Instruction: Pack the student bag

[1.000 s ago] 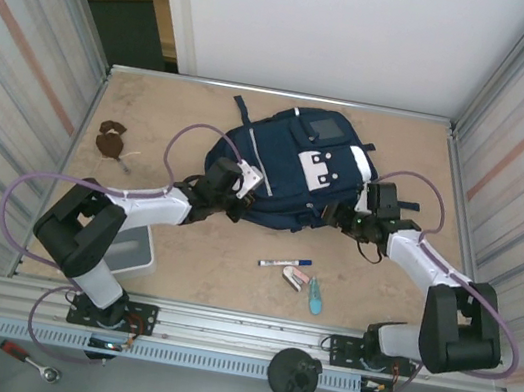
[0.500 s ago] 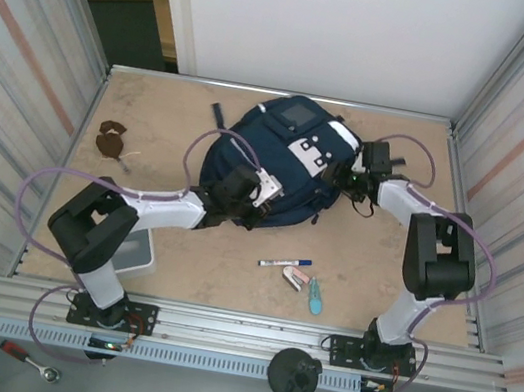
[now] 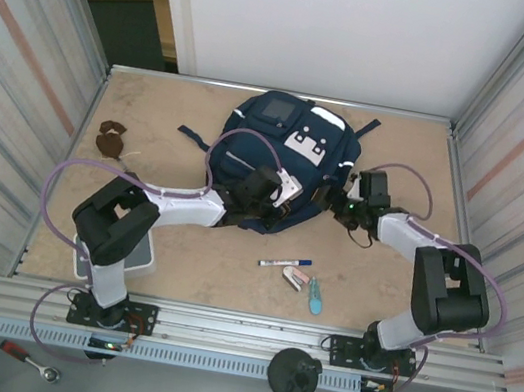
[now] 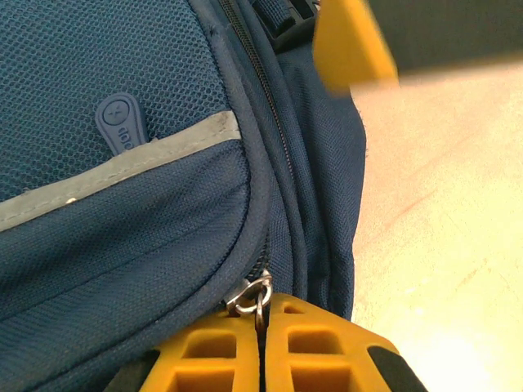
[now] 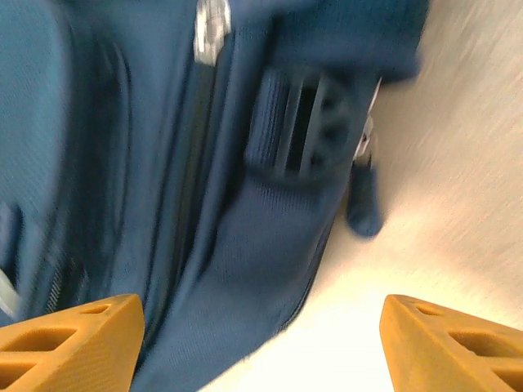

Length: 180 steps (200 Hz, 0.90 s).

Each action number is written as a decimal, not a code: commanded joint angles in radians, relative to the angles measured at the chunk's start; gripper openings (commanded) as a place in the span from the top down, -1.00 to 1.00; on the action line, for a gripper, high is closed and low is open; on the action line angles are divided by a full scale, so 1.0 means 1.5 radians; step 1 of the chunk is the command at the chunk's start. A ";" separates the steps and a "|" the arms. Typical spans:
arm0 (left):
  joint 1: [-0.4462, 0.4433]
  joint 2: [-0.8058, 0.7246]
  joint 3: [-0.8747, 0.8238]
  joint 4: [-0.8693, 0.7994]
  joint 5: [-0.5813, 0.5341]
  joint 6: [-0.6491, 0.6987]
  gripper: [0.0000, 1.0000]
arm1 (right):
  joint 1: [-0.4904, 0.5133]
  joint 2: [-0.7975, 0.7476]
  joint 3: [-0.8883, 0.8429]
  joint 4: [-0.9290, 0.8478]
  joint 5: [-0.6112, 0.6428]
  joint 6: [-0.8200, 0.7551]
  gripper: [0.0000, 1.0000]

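Note:
The student bag [image 3: 286,145], a navy-blue backpack with a white patch, lies at the back middle of the table. My left gripper [image 3: 264,193] is over its near part. In the left wrist view its yellow fingers [image 4: 212,351] are shut on the metal ring of a zipper pull [image 4: 260,296] beside the bag's grey stripe [image 4: 122,167]. My right gripper [image 3: 344,202] is at the bag's near right side. In the right wrist view it [image 5: 261,343] stands open, with the blurred blue fabric [image 5: 163,163] reaching partway between its fingers over the table.
A marker pen [image 3: 286,261], a pink eraser-like piece [image 3: 296,277] and a teal item [image 3: 315,295] lie on the near middle of the table. A brown object [image 3: 110,139] sits at the left. A pale box [image 3: 137,253] stands by the left arm's base. Metal walls close both sides.
The bag has turned and shifted toward the back. My left gripper has moved right, still holding the zipper pull. My right gripper swung far, then came back nearer, and has opened wider.

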 commanded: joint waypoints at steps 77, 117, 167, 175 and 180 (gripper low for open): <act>0.009 -0.056 -0.055 -0.015 -0.084 0.036 1.00 | 0.013 0.087 0.011 0.093 -0.033 0.017 0.98; 0.063 -0.106 -0.111 -0.025 -0.100 0.043 1.00 | -0.003 0.058 0.014 0.041 0.000 -0.030 1.00; 0.119 -0.136 -0.131 -0.039 -0.095 0.048 1.00 | -0.014 0.070 0.084 -0.082 0.017 -0.122 1.00; 0.118 -0.137 -0.132 -0.039 -0.081 0.044 1.00 | -0.016 0.077 0.099 -0.095 0.014 -0.129 1.00; 0.116 -0.138 -0.132 -0.034 -0.070 0.039 1.00 | -0.018 0.082 0.107 -0.097 0.011 -0.131 1.00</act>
